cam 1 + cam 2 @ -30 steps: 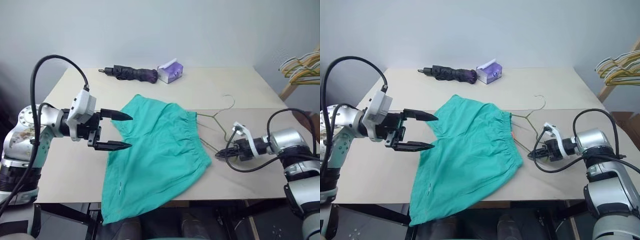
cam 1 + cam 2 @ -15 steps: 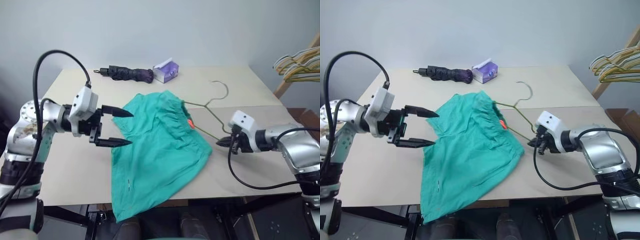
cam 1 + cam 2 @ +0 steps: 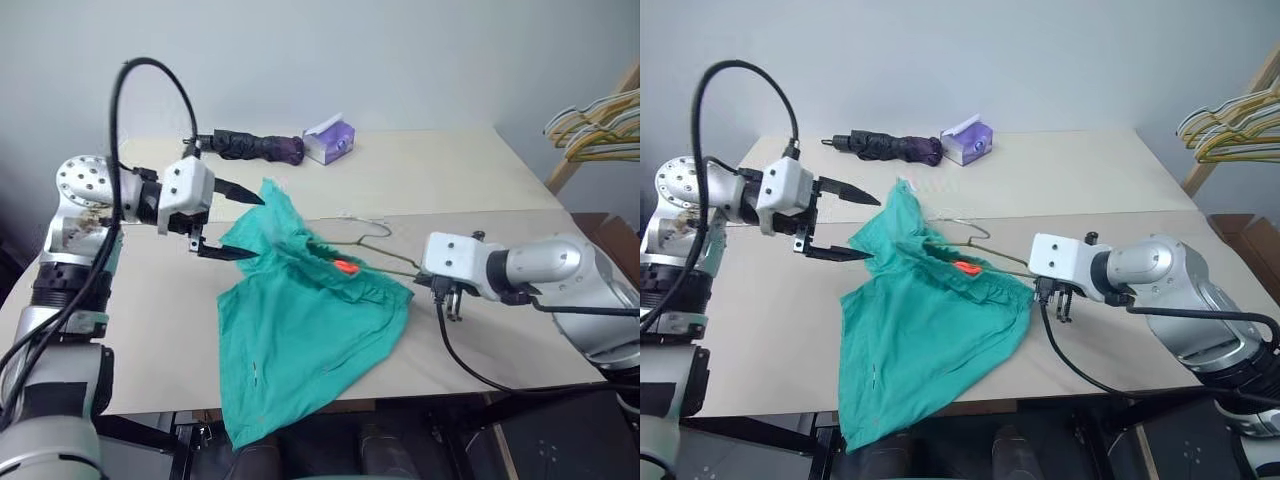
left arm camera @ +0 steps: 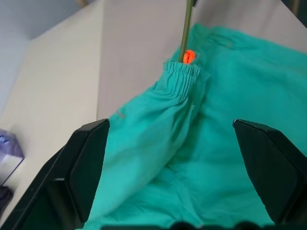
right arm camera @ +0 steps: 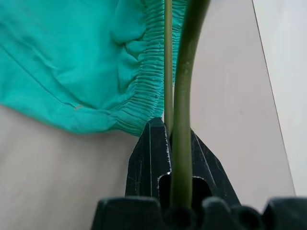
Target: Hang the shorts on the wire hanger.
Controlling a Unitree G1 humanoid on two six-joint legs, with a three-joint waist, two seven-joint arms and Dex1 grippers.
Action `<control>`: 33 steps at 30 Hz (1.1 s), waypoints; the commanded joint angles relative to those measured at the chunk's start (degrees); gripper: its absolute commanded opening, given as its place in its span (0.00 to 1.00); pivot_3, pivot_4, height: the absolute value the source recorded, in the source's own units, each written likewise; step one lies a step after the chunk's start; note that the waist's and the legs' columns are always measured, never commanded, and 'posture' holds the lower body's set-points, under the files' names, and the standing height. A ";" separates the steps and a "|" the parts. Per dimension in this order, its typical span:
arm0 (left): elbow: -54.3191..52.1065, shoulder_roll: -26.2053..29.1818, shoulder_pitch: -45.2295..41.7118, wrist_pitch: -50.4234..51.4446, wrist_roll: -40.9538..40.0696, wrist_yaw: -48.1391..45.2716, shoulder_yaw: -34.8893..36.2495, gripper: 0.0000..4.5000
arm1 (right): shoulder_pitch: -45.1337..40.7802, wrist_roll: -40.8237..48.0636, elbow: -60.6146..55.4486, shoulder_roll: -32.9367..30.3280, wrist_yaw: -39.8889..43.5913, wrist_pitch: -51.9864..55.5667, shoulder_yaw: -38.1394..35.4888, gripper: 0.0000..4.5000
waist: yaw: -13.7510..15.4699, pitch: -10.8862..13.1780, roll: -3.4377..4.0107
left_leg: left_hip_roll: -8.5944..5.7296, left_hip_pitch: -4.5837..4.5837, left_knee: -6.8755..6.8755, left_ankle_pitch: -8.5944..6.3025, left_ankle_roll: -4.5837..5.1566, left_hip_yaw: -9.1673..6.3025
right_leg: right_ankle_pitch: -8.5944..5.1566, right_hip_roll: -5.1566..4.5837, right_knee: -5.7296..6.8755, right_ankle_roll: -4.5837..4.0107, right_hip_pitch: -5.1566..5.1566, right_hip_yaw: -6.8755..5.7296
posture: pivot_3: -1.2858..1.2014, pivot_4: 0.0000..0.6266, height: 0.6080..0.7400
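The teal shorts [image 3: 300, 325] lie on the table [image 3: 480, 180], their far part lifted into a peak. The thin wire hanger [image 3: 388, 263] runs in under the gathered waistband beside the orange tag [image 3: 345, 267], with its hook [image 3: 376, 229] sticking out. My right gripper [image 3: 437, 284] is shut on the hanger's near end, and the wire [image 5: 184, 96] passes between its black fingers [image 5: 156, 158]. My left gripper [image 3: 258, 227] stands open at the raised left edge of the shorts, with cloth [image 4: 192, 143] spread ahead between its fingers [image 4: 86, 163].
A folded black umbrella [image 3: 255, 147] and a purple tissue pack [image 3: 330, 140] lie at the table's far edge. A bunch of yellow and grey hangers [image 3: 595, 125] hangs on a wooden rack at the right. The shorts' lower end droops over the table's front edge.
My right gripper has risen, rolled and moved left with the hanger, pulling the shorts' far part up into a peak. My left gripper has moved forward to the raised edge.
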 commanded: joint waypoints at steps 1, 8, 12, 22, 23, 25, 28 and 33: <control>4.07 -0.98 -2.97 -7.16 2.13 -0.79 -4.26 0.99 | -2.77 -0.30 -1.98 -0.35 1.52 -1.34 -0.35 0.00 | 0.00 0.00 -0.01 | 0.00 0.00 0.02 0.00 0.00 0.00 | 0.00 0.00 0.01 0.00 0.01 0.00 | 0.48 0.02 1.00; 14.45 -3.92 -6.47 -18.52 9.27 0.14 -9.76 0.99 | -4.46 0.56 -2.60 -0.40 3.86 -1.73 -0.56 0.00 | -0.16 -0.01 -0.01 | 0.00 -0.03 0.04 0.00 0.00 -0.01 | 0.00 0.00 0.04 0.00 -0.02 0.00 | 0.47 0.02 1.00; 17.21 -6.20 -7.53 -19.48 10.51 0.72 -9.07 0.86 | -4.47 2.14 -3.62 -0.69 5.19 -0.48 -1.82 0.00 | -0.72 -0.01 -0.01 | 0.00 -0.04 0.06 0.00 0.00 -0.02 | 0.00 0.00 0.06 0.01 -0.01 0.00 | 0.47 0.02 1.00; 17.84 -9.08 -6.99 -18.71 10.14 1.80 -7.11 0.13 | -4.46 9.58 -6.58 -2.32 8.08 5.27 -5.97 0.00 | -2.23 -0.01 -0.02 | 0.01 0.00 0.07 0.00 0.00 -0.07 | 0.01 0.00 0.15 0.01 -0.01 -0.01 | 0.46 0.02 1.00; 17.90 -9.35 -6.92 -18.70 10.11 2.12 -6.90 0.05 | -4.49 10.40 -6.96 -2.25 8.03 5.98 -6.25 0.00 | -2.49 -0.01 -0.02 | 0.00 0.00 0.07 0.00 0.01 -0.07 | 0.01 0.00 0.15 0.02 -0.01 -0.01 | 0.46 0.02 1.00; 17.84 -9.75 -6.83 -18.33 10.13 2.62 -6.48 0.01 | -4.49 11.65 -7.45 -2.20 7.84 6.81 -6.71 0.00 | -2.86 -0.02 -0.02 | 0.00 0.00 0.08 0.00 0.01 -0.08 | 0.01 0.00 0.16 0.02 0.00 -0.02 | 0.46 0.02 1.00; 17.38 -10.22 -6.65 -16.50 9.69 3.01 -5.70 0.01 | -3.28 12.02 -8.05 -2.78 7.91 4.68 -7.26 0.00 | -3.07 -0.03 -0.01 | 0.00 0.00 0.08 0.00 0.01 -0.08 | 0.01 -0.01 0.16 0.02 0.00 -0.01 | 0.46 0.01 1.00; 14.37 -10.07 -5.08 -12.15 7.71 1.69 -4.26 0.00 | -0.48 12.20 -7.31 -2.65 7.21 2.04 -9.14 0.06 | -3.12 -0.06 -0.03 | -0.01 -0.01 0.09 0.00 0.00 -0.09 | 0.01 -0.02 0.16 0.03 0.00 -0.01 | 0.46 0.01 1.00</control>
